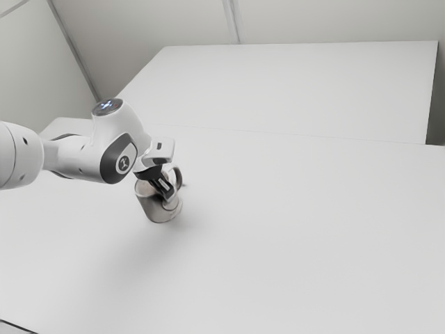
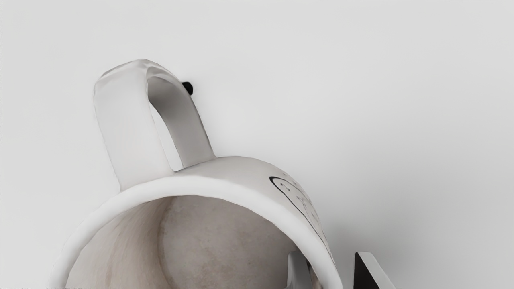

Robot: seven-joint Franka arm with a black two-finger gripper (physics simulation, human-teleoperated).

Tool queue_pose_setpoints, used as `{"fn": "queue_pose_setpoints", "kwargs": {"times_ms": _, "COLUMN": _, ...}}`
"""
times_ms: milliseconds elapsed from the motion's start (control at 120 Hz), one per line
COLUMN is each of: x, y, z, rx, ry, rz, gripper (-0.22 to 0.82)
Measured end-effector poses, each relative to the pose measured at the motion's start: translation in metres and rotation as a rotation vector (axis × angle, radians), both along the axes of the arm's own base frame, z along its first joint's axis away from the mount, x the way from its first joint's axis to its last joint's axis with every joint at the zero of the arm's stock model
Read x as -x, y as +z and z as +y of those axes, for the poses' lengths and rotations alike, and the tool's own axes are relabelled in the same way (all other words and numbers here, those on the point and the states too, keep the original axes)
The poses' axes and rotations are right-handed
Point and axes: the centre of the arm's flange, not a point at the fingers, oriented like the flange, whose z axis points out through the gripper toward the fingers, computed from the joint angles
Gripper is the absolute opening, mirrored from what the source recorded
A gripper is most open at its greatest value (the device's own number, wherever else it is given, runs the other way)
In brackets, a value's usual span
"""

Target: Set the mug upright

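Note:
The light mug stands upright on the table in the exterior view, its mouth facing up and its handle on the far side. My gripper reaches down at its rim. In the wrist view the mug shows its open mouth, inner bottom, handle and a black line drawing on its outer wall. The gripper straddles that wall: one finger is inside the mug, the other stands outside with a gap to the wall. The lower part of the mug is cut off there.
A white table spreads around the mug, with another white surface behind it. A small black thing shows beside the handle. Pale walls stand at the back, and a dark edge crosses the exterior view's lower left corner.

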Motion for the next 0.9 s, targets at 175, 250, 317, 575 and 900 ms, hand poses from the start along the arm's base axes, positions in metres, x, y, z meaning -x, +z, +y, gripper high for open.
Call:
{"fn": "queue_pose_setpoints", "kwargs": {"times_ms": 175, "x": -0.001, "y": 0.003, "z": -0.001, "rx": 0.003, "ry": 0.017, "rz": -0.011, "gripper": 0.22}}
{"fn": "queue_pose_setpoints", "kwargs": {"times_ms": 250, "x": 0.0, "y": 0.008, "z": -0.002, "rx": 0.005, "ry": 0.022, "rz": -0.017, "gripper": 0.33}}
{"fn": "queue_pose_setpoints", "kwargs": {"times_ms": 317, "x": 0.001, "y": 0.018, "z": -0.003, "rx": 0.009, "ry": 0.029, "rz": -0.028, "gripper": 0.4}}
{"fn": "queue_pose_setpoints", "kwargs": {"times_ms": 575, "x": -0.011, "y": 0.104, "z": -0.034, "rx": 0.023, "ry": 0.021, "rz": -0.091, "gripper": 0.55}}
{"fn": "queue_pose_setpoints", "kwargs": {"times_ms": 900, "x": -0.099, "y": 0.196, "z": -0.029, "rx": 0.046, "ry": 0.107, "rz": 0.072, "gripper": 0.59}}
